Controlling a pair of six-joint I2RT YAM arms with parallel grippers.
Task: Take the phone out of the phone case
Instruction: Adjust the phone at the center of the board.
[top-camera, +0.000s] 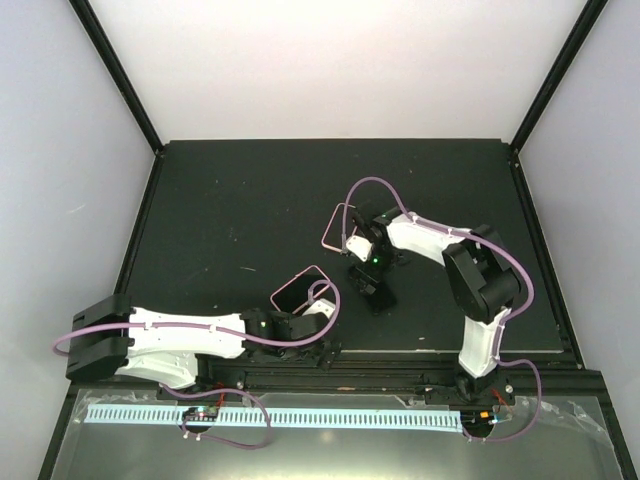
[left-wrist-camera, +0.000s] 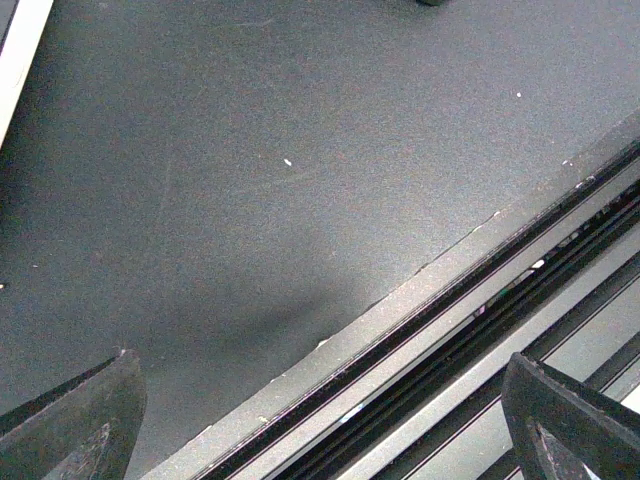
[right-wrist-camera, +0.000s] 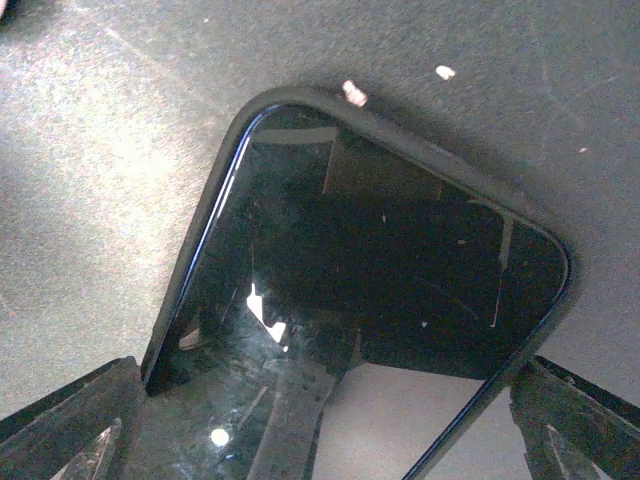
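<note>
The phone (right-wrist-camera: 380, 270) lies screen up on the black mat, its glossy dark glass reflecting the gripper. It sits in a dark case whose rim (right-wrist-camera: 300, 100) runs round its edge. In the top view the phone (top-camera: 380, 295) lies right of centre, partly hidden under my right gripper (top-camera: 365, 268). My right gripper (right-wrist-camera: 320, 440) is open, its two fingers straddling the phone's width, each close to a side edge. My left gripper (left-wrist-camera: 320, 430) is open and empty over the mat's near edge, and shows in the top view (top-camera: 322, 312) left of the phone.
The black mat (top-camera: 250, 210) covers the table. A metal rail (left-wrist-camera: 480, 340) runs along its near edge under the left gripper. Pink cable loops (top-camera: 300, 275) rise off both wrists. Dark frame posts stand at the back corners.
</note>
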